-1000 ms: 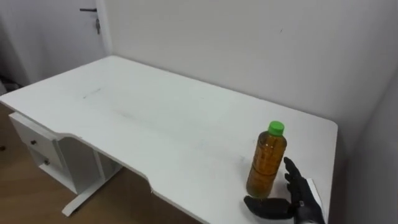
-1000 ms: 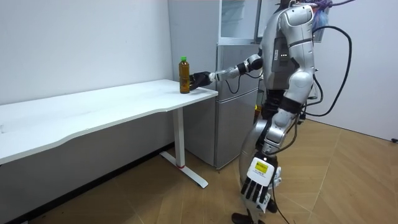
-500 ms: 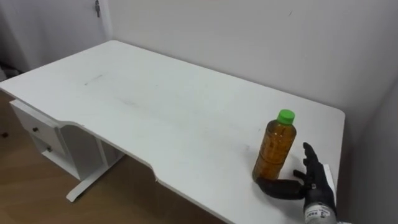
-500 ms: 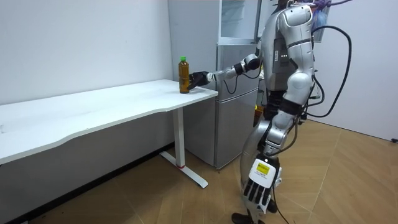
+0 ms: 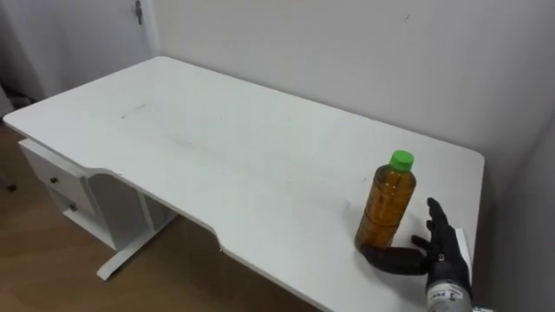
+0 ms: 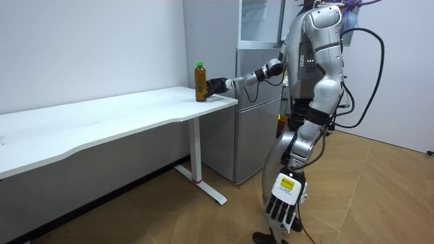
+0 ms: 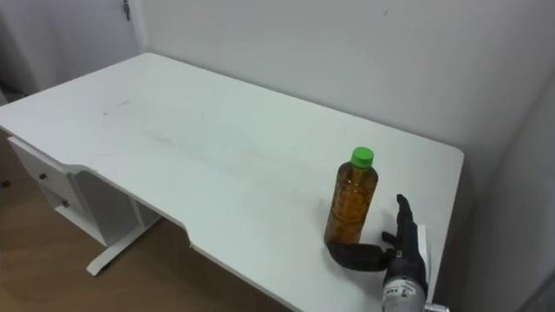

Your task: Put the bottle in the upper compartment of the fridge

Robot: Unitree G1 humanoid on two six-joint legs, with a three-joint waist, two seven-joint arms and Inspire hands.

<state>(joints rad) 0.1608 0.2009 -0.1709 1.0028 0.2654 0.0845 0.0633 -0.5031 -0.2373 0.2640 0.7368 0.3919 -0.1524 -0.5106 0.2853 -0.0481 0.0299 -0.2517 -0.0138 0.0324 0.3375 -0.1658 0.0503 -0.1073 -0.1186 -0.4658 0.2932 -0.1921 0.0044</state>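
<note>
A clear amber plastic bottle with a green cap (image 5: pixel 386 212) stands upright on the white desk (image 5: pixel 217 147). Just right of the bottle, the right hand (image 5: pixel 438 251) is spread, its fingers (image 5: pixel 434 215) straight and its thumb at the bottle's foot; contact is unclear. Well away from the bottle, the left hand (image 6: pixel 280 207) hangs relaxed.

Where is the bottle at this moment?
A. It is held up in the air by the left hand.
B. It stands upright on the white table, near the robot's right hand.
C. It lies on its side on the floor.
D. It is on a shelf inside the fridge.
B: the bottle stands upright near the end of the white table, and the right hand is open beside its base, not closed round it.
</note>
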